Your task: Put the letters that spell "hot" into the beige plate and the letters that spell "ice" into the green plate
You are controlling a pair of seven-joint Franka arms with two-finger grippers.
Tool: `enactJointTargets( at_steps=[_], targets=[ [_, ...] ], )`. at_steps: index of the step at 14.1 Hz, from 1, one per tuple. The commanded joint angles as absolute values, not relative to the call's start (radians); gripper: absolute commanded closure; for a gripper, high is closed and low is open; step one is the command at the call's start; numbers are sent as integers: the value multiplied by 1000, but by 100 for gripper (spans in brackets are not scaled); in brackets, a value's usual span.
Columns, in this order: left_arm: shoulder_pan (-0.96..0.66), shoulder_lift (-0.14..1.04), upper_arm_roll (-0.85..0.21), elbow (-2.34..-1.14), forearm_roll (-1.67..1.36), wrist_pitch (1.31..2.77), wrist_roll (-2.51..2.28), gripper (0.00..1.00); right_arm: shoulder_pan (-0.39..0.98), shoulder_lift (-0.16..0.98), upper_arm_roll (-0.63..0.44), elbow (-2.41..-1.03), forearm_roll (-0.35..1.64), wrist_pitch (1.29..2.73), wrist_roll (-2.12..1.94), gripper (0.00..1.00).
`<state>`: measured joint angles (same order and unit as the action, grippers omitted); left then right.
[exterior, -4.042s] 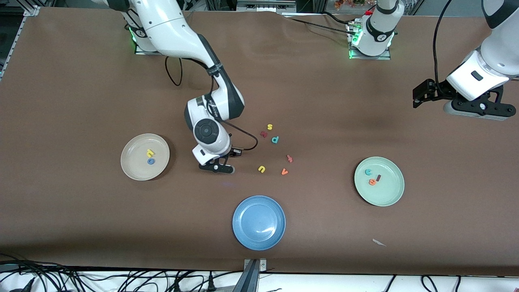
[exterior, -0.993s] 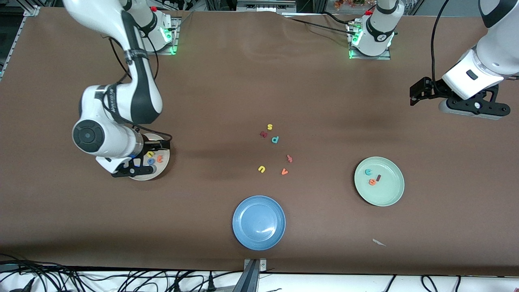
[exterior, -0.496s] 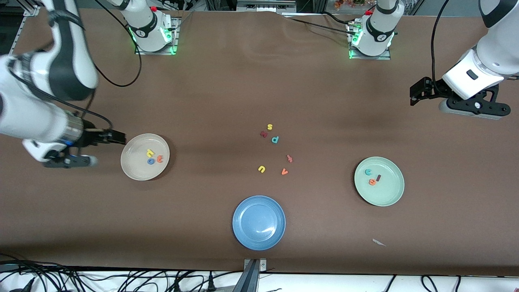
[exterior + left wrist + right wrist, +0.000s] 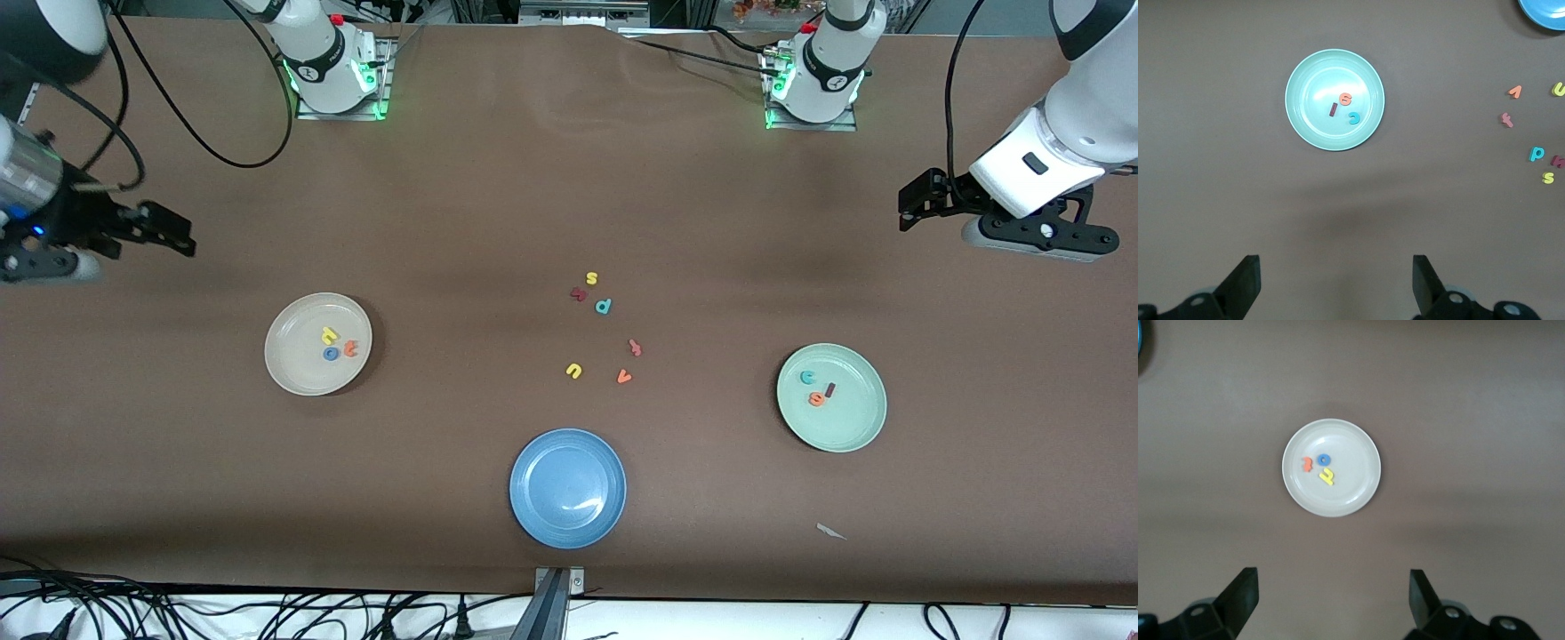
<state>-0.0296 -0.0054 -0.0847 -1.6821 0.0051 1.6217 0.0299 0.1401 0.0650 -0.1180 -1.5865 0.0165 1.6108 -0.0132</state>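
Observation:
The beige plate (image 4: 298, 360) (image 4: 1351, 490) lies toward the right arm's end, holding the yellow h (image 4: 330, 335), blue o (image 4: 331, 353) and orange t (image 4: 351, 348). The green plate (image 4: 853, 418) (image 4: 1308, 123) lies toward the left arm's end, holding the teal c (image 4: 807, 377), dark red i (image 4: 829, 388) and orange e (image 4: 816, 399). My right gripper (image 4: 49, 265) (image 4: 1333, 597) hangs open and empty, high over the table's edge at its own end. My left gripper (image 4: 1036, 240) (image 4: 1336, 280) waits open and empty, high over its end.
A blue plate (image 4: 567, 487) sits near the front camera's edge, mid-table. Loose letters lie in the middle: yellow s (image 4: 591, 278), a dark red one (image 4: 579, 293), teal p (image 4: 603, 307), a reddish one (image 4: 635, 347), yellow u (image 4: 573, 371), orange v (image 4: 624, 377). A paper scrap (image 4: 831, 532) lies near the green plate.
My right arm carried the orange t from mid-table to the beige plate, left it there, then rose and drew back to its end. The left arm has not moved.

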Motion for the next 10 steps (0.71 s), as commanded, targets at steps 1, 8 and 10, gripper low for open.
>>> enactJointTargets(
  at_steps=[1, 8, 10],
  targets=[
    [-35, 6, -84, -1654, 21, 1597, 43, 0, 100, 34, -94, -1585, -2, 1550, -18, 0],
    [-35, 6, -83, -1654, 21, 1597, 46, 0, 109, 35, -95, -1586, 3, 1549, -12, 0],
    [-35, 5, -83, -1654, 23, 1597, 43, 0, 109, 37, -94, -1586, 3, 1549, -14, 0]
  ],
)
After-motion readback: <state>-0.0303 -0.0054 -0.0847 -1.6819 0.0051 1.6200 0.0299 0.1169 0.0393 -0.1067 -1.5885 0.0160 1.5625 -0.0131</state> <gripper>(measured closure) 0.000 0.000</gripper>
